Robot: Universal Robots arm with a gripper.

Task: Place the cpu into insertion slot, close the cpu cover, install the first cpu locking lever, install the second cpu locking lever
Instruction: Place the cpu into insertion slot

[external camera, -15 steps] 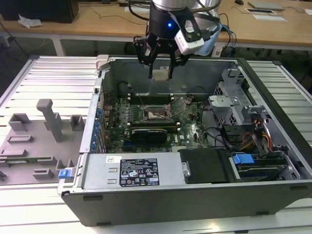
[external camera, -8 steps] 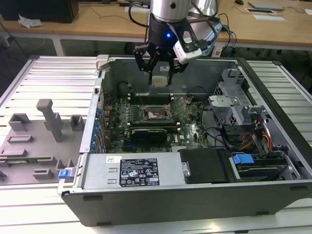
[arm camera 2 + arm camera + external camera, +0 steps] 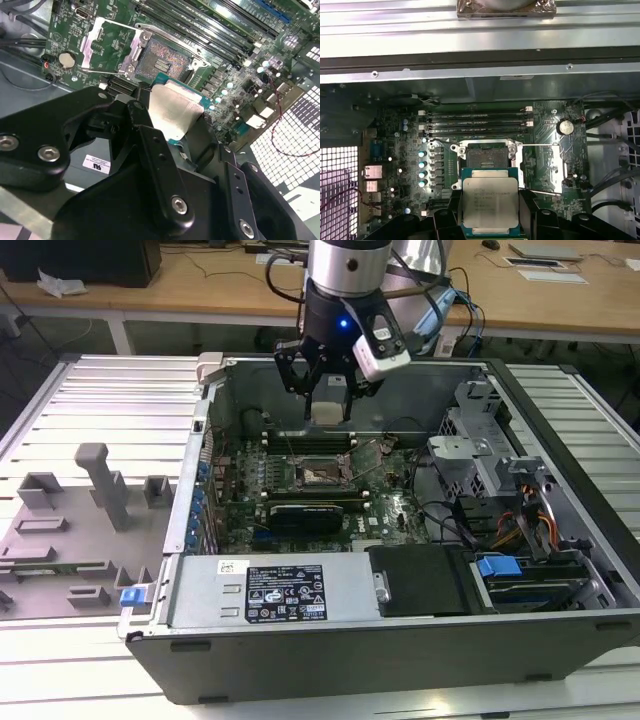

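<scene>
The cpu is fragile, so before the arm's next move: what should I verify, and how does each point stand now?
1. cpu held by the pincer: ok.
2. insertion slot free, with nothing lying in it: ok.
3. cpu cover open and off the slot: ok.
4. cpu centred over the slot: cannot tell.
5. cpu turned to match the slot: cannot tell.

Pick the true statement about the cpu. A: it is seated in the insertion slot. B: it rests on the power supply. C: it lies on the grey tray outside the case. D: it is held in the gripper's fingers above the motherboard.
D: the cpu is clamped in the gripper, and the insertion slot is bare.
</scene>
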